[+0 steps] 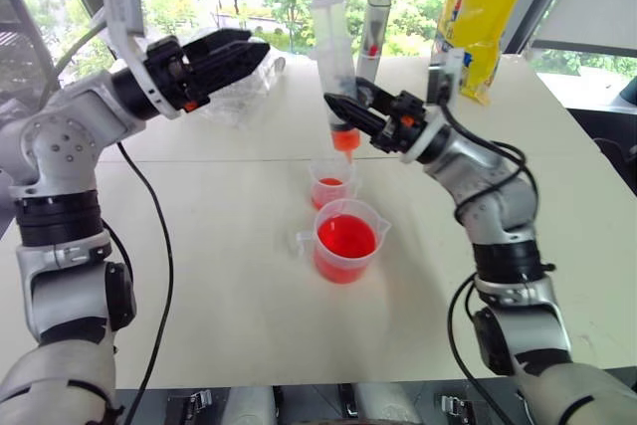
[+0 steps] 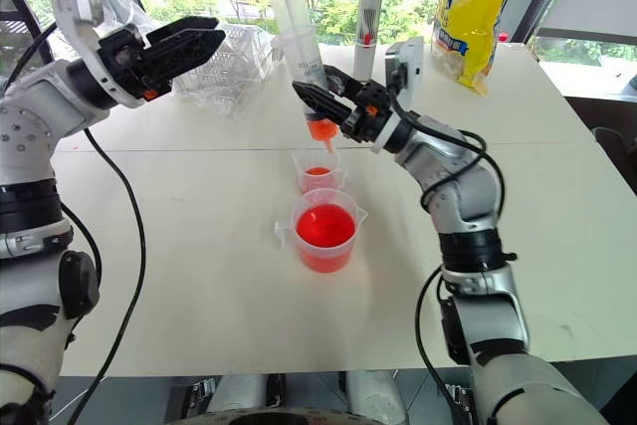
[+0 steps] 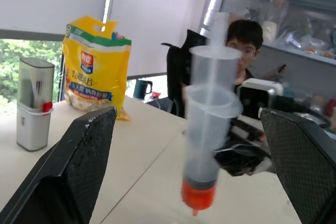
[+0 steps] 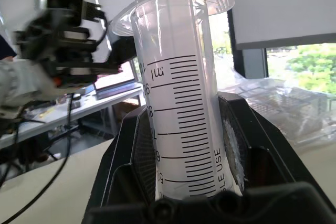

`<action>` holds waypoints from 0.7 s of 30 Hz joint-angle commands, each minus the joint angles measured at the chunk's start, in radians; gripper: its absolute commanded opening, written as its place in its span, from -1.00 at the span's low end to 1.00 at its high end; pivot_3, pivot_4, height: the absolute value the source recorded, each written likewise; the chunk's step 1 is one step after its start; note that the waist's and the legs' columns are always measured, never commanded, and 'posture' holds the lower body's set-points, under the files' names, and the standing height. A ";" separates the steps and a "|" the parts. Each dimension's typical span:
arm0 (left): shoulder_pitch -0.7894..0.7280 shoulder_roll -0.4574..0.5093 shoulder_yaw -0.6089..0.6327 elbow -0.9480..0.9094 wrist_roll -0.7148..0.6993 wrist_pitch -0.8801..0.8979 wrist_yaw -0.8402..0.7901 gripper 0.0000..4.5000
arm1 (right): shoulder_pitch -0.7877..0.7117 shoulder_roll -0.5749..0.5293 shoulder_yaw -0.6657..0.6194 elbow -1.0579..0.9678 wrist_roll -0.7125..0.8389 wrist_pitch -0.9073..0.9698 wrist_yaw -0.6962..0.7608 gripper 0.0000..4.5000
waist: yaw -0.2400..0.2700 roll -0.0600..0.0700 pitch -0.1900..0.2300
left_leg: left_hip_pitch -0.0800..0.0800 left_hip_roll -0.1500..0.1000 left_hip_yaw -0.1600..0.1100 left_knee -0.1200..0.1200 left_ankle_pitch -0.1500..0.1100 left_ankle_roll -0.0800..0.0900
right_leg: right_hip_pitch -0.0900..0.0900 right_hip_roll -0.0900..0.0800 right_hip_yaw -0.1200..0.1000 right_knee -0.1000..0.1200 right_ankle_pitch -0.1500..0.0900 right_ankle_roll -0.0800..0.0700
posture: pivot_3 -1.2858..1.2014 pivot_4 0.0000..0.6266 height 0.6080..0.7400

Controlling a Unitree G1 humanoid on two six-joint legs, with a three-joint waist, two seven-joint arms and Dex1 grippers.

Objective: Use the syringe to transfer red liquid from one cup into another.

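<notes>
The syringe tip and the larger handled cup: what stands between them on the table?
The smaller clear cup, holding red liquid, stands between syringe tip and larger cup; seen in both eye views.

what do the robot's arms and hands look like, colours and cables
Both arms have silver-grey metal shells broken by black joint bands, with a loose black cable running along each. The left hand and right hand are black, each with two broad fingers whose inner pads are finely textured. A pale camera block sits at each wrist.

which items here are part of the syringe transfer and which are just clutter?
In the job: syringe clamped in right gripper; small cup; large measuring cup of red liquid.

Clutter: yellow snack bag; grey tube; clear plastic tray.
</notes>
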 commanded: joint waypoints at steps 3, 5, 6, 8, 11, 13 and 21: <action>-0.022 -0.003 0.016 -0.046 -0.015 -0.007 0.012 0.97 | -0.059 0.068 -0.009 0.178 -0.085 -0.176 0.018 -0.38 | 0.001 0.000 0.000 | 0.000 0.001 0.000 0.000 0.000 0.000 | 0.000 0.000 0.000 0.000 0.000 0.000 | 0.03 -0.52 1.00; -0.035 -0.008 0.015 -0.043 -0.023 0.000 0.013 0.97 | -0.060 0.084 -0.011 0.215 -0.100 -0.206 0.025 -0.38 | 0.002 0.000 0.000 | 0.000 0.001 0.000 0.000 0.000 0.000 | 0.000 -0.001 0.000 0.000 0.000 0.000 | 0.03 -0.52 1.00; -0.051 -0.014 0.009 -0.031 -0.016 -0.006 0.011 0.97 | -0.056 0.091 -0.010 0.226 -0.106 -0.217 0.028 -0.38 | 0.002 0.000 0.000 | 0.000 0.001 0.000 0.000 0.000 0.000 | 0.000 -0.001 0.000 0.000 0.000 0.000 | 0.03 -0.52 1.00; -0.069 -0.020 0.003 -0.017 -0.005 -0.015 0.008 0.97 | -0.051 0.100 -0.011 0.240 -0.115 -0.231 0.034 -0.38 | 0.002 0.000 0.000 | -0.001 0.001 0.000 0.000 0.000 0.000 | 0.000 -0.001 0.000 0.000 0.000 0.000 | 0.03 -0.52 1.00; -0.123 -0.042 -0.020 0.060 0.048 -0.062 0.010 0.97 | -0.040 0.106 -0.012 0.234 -0.121 -0.237 0.040 -0.38 | 0.001 0.000 0.000 | -0.001 0.001 0.000 0.000 0.000 0.000 | 0.000 -0.001 0.000 0.000 0.000 0.000 | 0.03 -0.52 1.00; -0.157 -0.060 -0.043 0.124 0.089 -0.097 -0.004 0.97 | -0.032 0.108 -0.012 0.222 -0.122 -0.235 0.041 -0.38 | 0.002 0.000 0.000 | 0.000 0.000 0.000 0.000 0.000 0.000 | 0.000 -0.001 0.000 0.000 0.000 0.000 | 0.03 -0.52 1.00; -0.236 -0.122 -0.126 0.315 0.215 -0.207 -0.094 0.97 | -0.015 0.108 -0.011 0.198 -0.128 -0.225 0.045 -0.38 | 0.000 0.000 0.000 | -0.001 0.000 0.000 0.000 0.000 -0.001 | -0.001 0.000 -0.001 0.001 0.000 0.000 | 0.03 -0.52 1.00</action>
